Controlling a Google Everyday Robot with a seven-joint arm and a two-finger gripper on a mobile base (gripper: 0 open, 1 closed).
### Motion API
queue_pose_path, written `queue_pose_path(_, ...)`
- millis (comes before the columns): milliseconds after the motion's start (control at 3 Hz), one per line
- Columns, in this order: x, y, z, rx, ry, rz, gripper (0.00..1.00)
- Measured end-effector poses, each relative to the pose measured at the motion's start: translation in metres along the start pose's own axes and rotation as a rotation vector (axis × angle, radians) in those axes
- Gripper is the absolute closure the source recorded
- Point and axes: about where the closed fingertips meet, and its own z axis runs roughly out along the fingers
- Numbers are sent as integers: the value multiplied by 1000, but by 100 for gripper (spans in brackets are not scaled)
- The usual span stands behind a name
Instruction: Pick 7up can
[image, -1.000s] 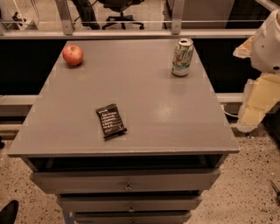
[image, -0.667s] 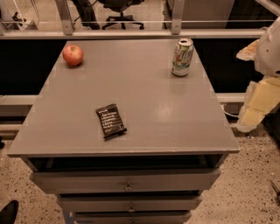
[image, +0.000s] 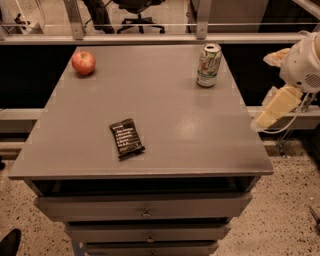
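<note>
The 7up can (image: 209, 65) stands upright near the far right corner of the grey table (image: 175, 130). It has a whitish body with green and red markings and a silver top. My gripper (image: 267, 117) hangs on the white arm (image: 302, 65) off the table's right edge. It is higher than the tabletop, to the right of the can and nearer than it, and clearly apart from it. It holds nothing that I can see.
A red apple (image: 83, 62) sits at the far left corner. A black snack bar (image: 126, 138) lies left of centre towards the front. Drawers (image: 145, 207) are below the tabletop. A rail (image: 150, 39) and an office chair (image: 140, 10) are behind the table.
My gripper has shifted slightly down and left, towards the table's right edge. The can, the apple and the bar have not moved.
</note>
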Motion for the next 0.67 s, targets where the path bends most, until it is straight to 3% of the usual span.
queue_pose_path(333,-12,-46,34,57,-112,23,0)
queue_pose_path(667,-26,-88,72,73,-224,90,0)
